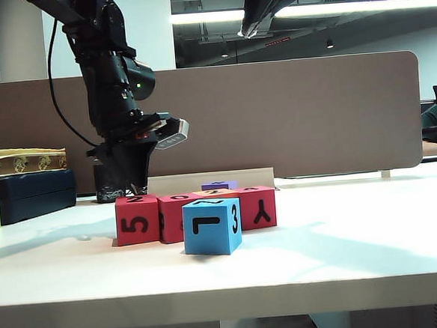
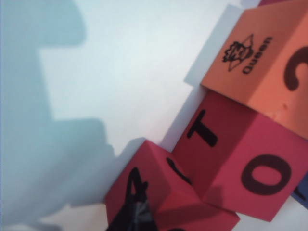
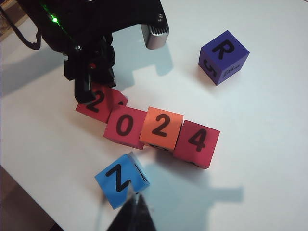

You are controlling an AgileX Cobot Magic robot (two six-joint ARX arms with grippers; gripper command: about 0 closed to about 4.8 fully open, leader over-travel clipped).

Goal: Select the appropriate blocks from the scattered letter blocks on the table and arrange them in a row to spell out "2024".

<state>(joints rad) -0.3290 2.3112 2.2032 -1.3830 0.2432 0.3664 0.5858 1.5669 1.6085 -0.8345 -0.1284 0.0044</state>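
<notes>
Your left hand [image 3: 86, 94], pressed together, sits on the row's end red block [image 3: 98, 103]; your right hand [image 3: 130, 214], also closed, hovers over open counter [image 3: 260, 159].

The bench [image 1: 344, 238] is smooth, white, faintly sheened, carrying soft shadows; the red blocks [image 3: 124, 126], orange block [image 3: 161, 127] and blue block [image 1: 211, 226] look like matt foam with printed black characters; the far divider panel [image 1: 290, 114] is matt brown, cloth-like; the left end effector [image 3: 89, 91] is black, slightly glossy plastic.
</notes>
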